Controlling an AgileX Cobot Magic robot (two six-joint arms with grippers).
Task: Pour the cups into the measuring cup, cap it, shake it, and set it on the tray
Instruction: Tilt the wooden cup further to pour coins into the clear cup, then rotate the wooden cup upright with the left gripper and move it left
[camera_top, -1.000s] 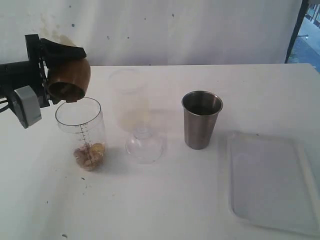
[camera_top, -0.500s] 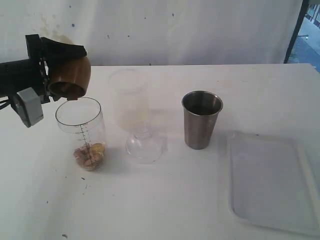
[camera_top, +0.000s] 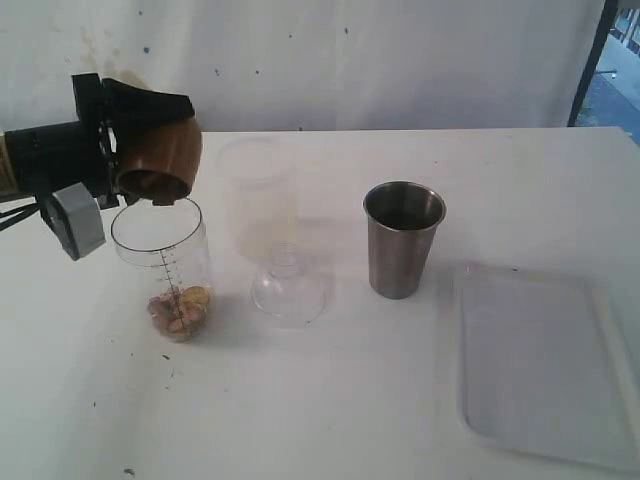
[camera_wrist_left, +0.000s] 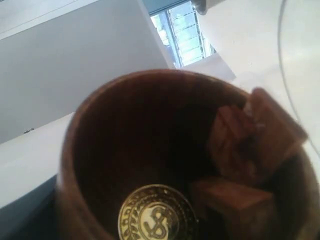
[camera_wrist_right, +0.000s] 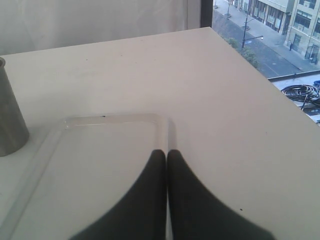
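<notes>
My left gripper (camera_top: 140, 115) is shut on the brown cup (camera_top: 160, 152). It holds the cup tipped mouth-down just above the rim of the clear measuring cup (camera_top: 160, 250), which has brownish pieces (camera_top: 180, 310) at its bottom. In the left wrist view the brown cup (camera_wrist_left: 125, 150) fills the frame, with a few brown chunks (camera_wrist_left: 250, 145) still inside. The steel tumbler (camera_top: 403, 240) stands upright mid-table. The white tray (camera_top: 545, 365) lies at the right. My right gripper (camera_wrist_right: 166, 152) is shut on nothing and hovers short of the tray (camera_wrist_right: 100, 165), out of the exterior view.
A frosted white plastic cup (camera_top: 258, 195) stands behind a clear domed lid (camera_top: 288, 290), between the measuring cup and the tumbler. The tumbler (camera_wrist_right: 10, 120) stands beside the tray's corner. The table's far edge meets a white wall.
My left gripper has carried the brown cup to the right, so its mouth now hangs over the measuring cup's opening. The right gripper shows no earlier frame.
</notes>
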